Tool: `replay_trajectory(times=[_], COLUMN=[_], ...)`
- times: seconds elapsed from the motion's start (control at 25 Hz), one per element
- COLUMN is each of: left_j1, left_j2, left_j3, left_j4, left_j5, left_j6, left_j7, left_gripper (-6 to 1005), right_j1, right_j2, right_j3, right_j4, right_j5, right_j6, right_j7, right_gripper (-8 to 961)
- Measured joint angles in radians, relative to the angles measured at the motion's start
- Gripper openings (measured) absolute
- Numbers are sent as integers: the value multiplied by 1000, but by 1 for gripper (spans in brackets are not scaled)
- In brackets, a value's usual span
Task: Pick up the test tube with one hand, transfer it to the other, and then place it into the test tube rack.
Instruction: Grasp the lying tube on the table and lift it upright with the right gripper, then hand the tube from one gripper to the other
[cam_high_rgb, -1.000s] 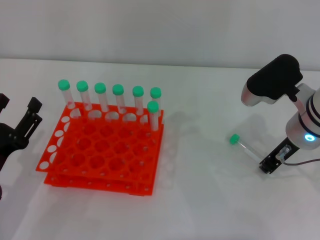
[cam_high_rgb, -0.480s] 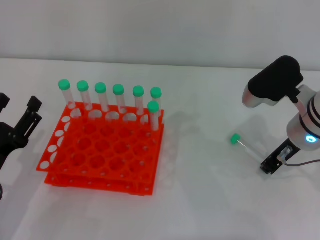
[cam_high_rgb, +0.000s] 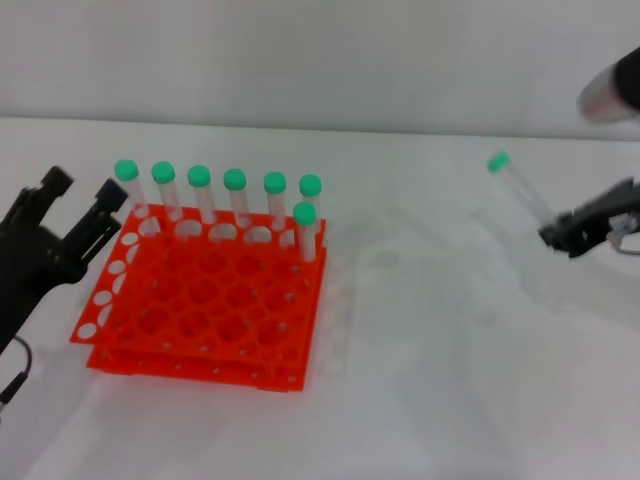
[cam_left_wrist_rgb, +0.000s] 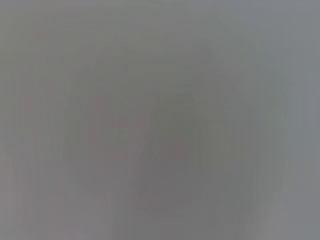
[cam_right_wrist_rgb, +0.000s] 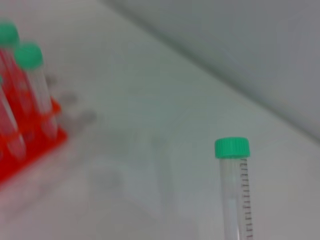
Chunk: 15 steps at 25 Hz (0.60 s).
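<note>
Gripping the test tube (cam_high_rgb: 522, 188) by its lower end, the right gripper (cam_high_rgb: 562, 235) holds it aloft, right of the test tube rack (cam_high_rgb: 205, 300); the left gripper (cam_high_rgb: 78, 205) gapes open beside the rack.

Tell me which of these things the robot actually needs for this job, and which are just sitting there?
Needed:
test tube, held up off the table by the right gripper
left gripper, open beside the rack
test tube rack

Just sitting there:
seven capped tubes already standing in the rack
white table
</note>
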Motion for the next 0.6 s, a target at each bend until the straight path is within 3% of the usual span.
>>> replay_trajectory(times=[0.12, 0.28, 0.4, 0.6], left_j1=[-4, -20, -51, -141], left_j2=[23, 44, 45, 39], left_j3=[15, 15, 15, 13], left_j4=[85, 236, 335, 358], left_j5=[85, 222, 317, 426], left_j6=[1, -20, -22, -22], left_j7=[-167, -417, -577, -739], left_gripper=[833, 832, 832, 831], right_j1=[-110, -226, -262, -272], right_j2=[-1, -2, -3, -4], right_j3=[9, 9, 4, -10], right_j4=[-110, -160, -144, -79], right_j5=[105, 327, 473, 647], right_j6=[-91, -205, -234, -246], right_j7=[-85, -285, -433, -620], right_gripper=[181, 181, 181, 181])
